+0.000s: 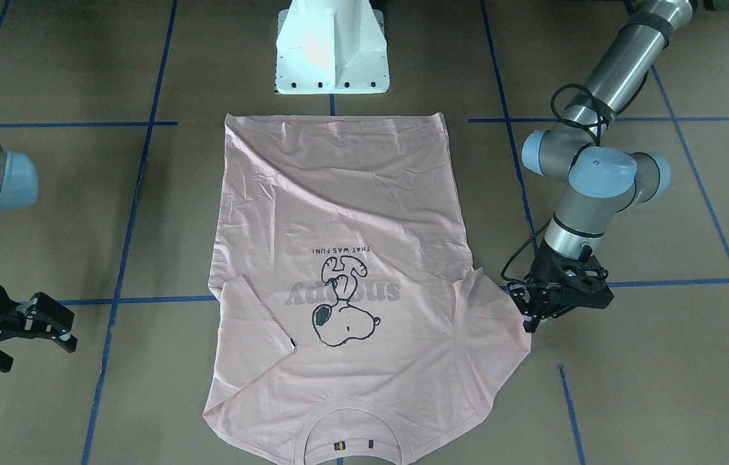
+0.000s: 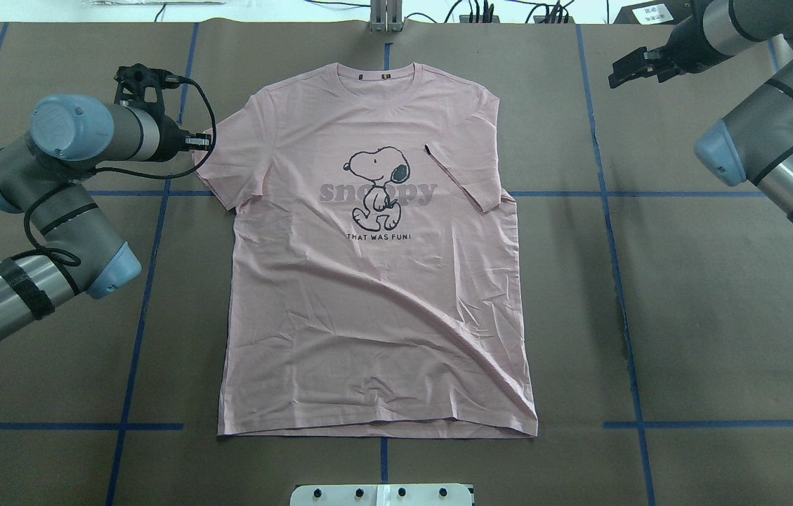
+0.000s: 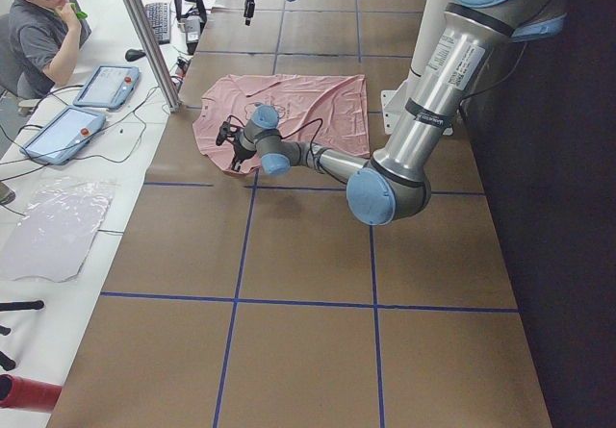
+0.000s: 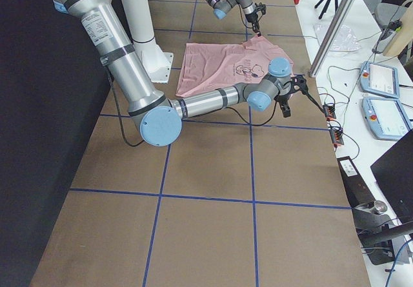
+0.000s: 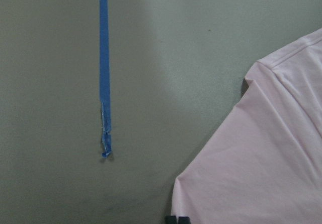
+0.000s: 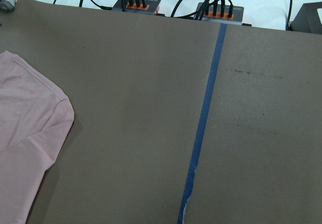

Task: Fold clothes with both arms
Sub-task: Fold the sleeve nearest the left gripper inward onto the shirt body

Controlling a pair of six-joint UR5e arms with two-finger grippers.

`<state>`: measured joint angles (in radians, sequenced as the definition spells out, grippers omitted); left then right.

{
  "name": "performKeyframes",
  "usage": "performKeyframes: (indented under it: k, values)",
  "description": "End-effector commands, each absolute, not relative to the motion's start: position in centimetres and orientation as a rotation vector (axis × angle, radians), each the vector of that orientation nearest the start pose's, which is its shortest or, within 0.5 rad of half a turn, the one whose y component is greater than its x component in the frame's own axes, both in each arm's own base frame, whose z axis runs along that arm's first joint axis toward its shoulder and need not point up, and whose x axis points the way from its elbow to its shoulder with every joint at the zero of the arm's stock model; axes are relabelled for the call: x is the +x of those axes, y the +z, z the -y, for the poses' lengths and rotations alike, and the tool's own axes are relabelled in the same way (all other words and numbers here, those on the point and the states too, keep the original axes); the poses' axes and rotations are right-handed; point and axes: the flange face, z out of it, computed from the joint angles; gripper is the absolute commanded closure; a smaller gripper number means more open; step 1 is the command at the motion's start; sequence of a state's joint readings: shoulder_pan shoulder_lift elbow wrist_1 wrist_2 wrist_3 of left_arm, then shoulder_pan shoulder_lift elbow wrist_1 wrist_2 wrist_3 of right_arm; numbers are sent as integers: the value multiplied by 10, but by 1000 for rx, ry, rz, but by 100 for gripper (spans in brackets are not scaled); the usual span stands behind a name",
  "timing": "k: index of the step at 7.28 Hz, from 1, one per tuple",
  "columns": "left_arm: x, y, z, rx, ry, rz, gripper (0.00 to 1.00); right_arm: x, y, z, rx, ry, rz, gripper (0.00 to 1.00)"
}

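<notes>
Found only T-shirt (image 2: 368,316) right-side sleeve (image 2: 470,172) folded in; left gripper (image 1: 532,315) at flat left-side sleeve (image 2: 227,161), grip unclear; right gripper (image 1: 35,352) spread, empty, near far right corner.

Table cover: brown paper (image 2: 719,316) over the whole top, marked into squares by blue tape (image 2: 136,337).
Pedestal: white base (image 1: 332,51), middle of one long edge.
Far edge: cable boxes (image 6: 137,3) with orange plugs.
Side bench: seated operator (image 3: 43,24), two tablets (image 3: 106,84), clear plastic bag (image 3: 53,231).

The left arm (image 2: 126,133) and right arm (image 2: 775,105) are silver-grey tubes with pale-blue caps and black cables.
</notes>
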<state>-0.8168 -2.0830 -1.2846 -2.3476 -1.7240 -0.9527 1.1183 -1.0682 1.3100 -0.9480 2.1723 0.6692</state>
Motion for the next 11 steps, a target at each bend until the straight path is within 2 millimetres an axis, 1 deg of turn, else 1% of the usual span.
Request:
performKeyframes:
  k: [1,2,3,4,5,6,7,8,9,10,11]
  values:
    - [428,327,621,484,-123,-788,100,-243,419,674,408,-61,919,0]
    - [451,293,618,443,-120,-769,100,-243,418,674,409,-62,919,0]
    - [472,267,616,403,-172,-781,100,-243,419,674,408,-61,919,0]
    - [499,247,619,372,-187,-771,100,-243,418,674,409,-62,919,0]
    - [521,246,622,345,-196,-757,100,-244,418,674,407,-62,919,0]
    - [531,247,626,335,-193,-745,100,-245,417,674,407,-62,920,0]
    - [532,251,626,342,-171,-736,13,-245,416,675,407,-55,922,0]
    - [531,250,625,357,-133,-735,0,-246,413,675,409,-53,926,0]
    - [527,234,621,377,-121,-761,0,-246,408,675,407,-39,932,0]
    - [511,220,608,411,-88,-794,0,-248,391,667,382,32,967,0]
    - [488,225,587,436,-75,-830,0,-263,368,646,359,111,1007,0]
